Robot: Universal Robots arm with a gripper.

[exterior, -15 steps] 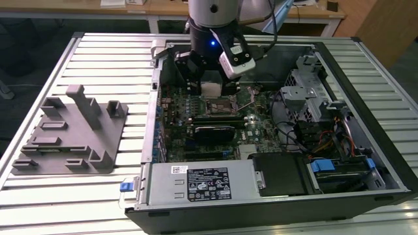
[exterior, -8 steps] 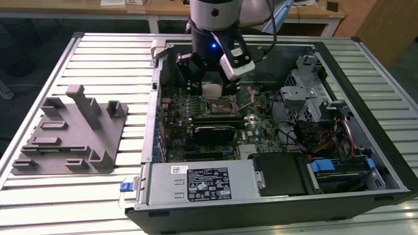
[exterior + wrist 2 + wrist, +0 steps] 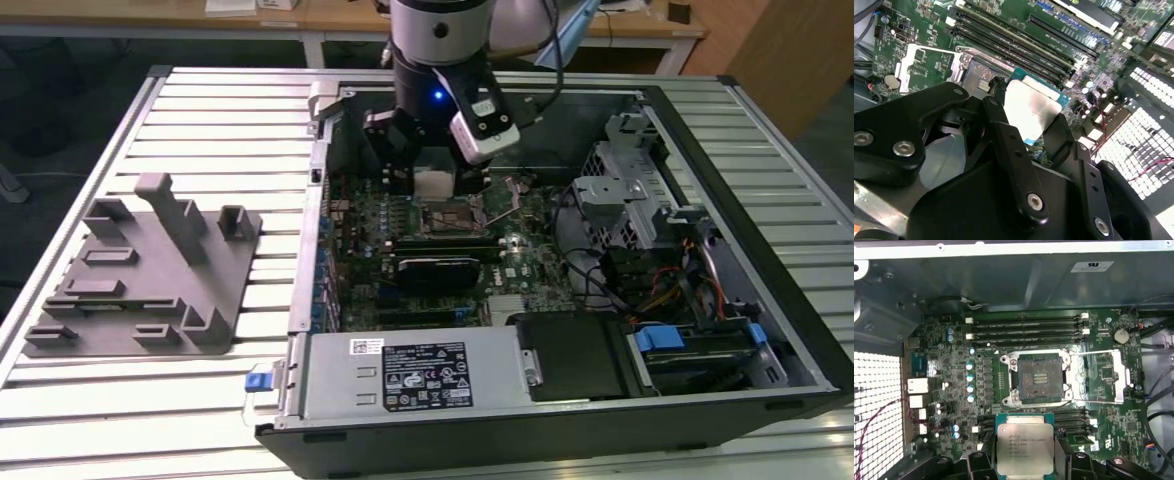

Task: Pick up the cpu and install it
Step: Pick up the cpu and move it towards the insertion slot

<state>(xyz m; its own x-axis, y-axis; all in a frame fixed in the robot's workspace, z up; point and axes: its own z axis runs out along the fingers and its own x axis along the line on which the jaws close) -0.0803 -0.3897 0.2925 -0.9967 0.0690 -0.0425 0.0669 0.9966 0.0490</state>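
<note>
The cpu (image 3: 1025, 444), a small square chip with a silvery metal top, sits between the two black fingers (image 3: 985, 456) of my gripper (image 3: 1025, 461), which is shut on it. In the first wrist view the chip hangs just short of the open black-framed socket (image 3: 1040, 378), whose metal load plate (image 3: 1102, 377) is swung aside. In the second wrist view the cpu (image 3: 1031, 107) is held flat in the gripper (image 3: 1026, 111) above the green motherboard (image 3: 929, 55). In the exterior view the gripper (image 3: 433, 186) hovers inside the open computer case, with the cpu (image 3: 430, 183) just above the socket (image 3: 451, 213).
The case's walls (image 3: 315, 200) ring the motherboard. A power supply (image 3: 414, 370) lies along the near side, and a drive cage (image 3: 641, 195) with loose cables (image 3: 667, 290) sits at the exterior view's right. A grey fixture (image 3: 147, 270) rests on the slatted table at the left. Memory slots (image 3: 1026, 327) flank the socket.
</note>
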